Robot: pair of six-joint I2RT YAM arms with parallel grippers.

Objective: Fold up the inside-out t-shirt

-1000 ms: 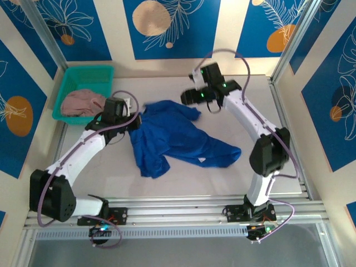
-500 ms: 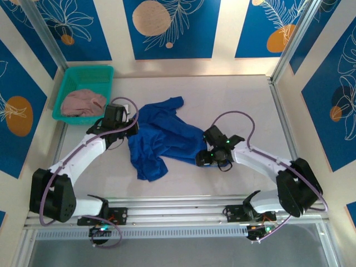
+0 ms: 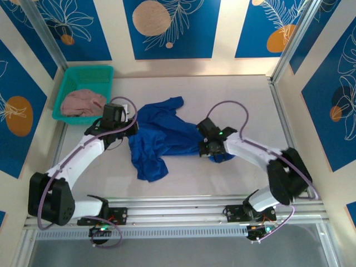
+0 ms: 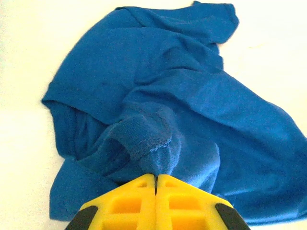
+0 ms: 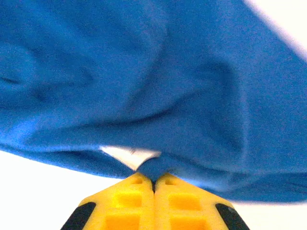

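Note:
The inside-out t-shirt [image 3: 161, 136] is royal blue and lies crumpled on the white table, between the two arms. My left gripper [image 3: 127, 129] is at its left edge, shut on a stitched fold of the t-shirt [image 4: 148, 143]; the yellow fingers [image 4: 129, 201] meet with cloth pinched at their tips. My right gripper [image 3: 204, 146] is at the shirt's right end, shut on a tuck of the blue cloth [image 5: 153, 167]. In the right wrist view the t-shirt [image 5: 158, 76] lies in loose folds above the yellow fingers [image 5: 177, 206], with a white label at its edge.
A teal basket [image 3: 68, 92] at the back left holds a dusty-pink garment [image 3: 82, 103]. Metal frame posts and patterned walls close in the table's sides. An aluminium rail [image 3: 178, 208] runs along the near edge by the arm bases.
The right arm swung from the shirt's far end down to its near right end and its jaws closed on the cloth. The shirt's right part bunched leftwards. The left gripper stayed put.

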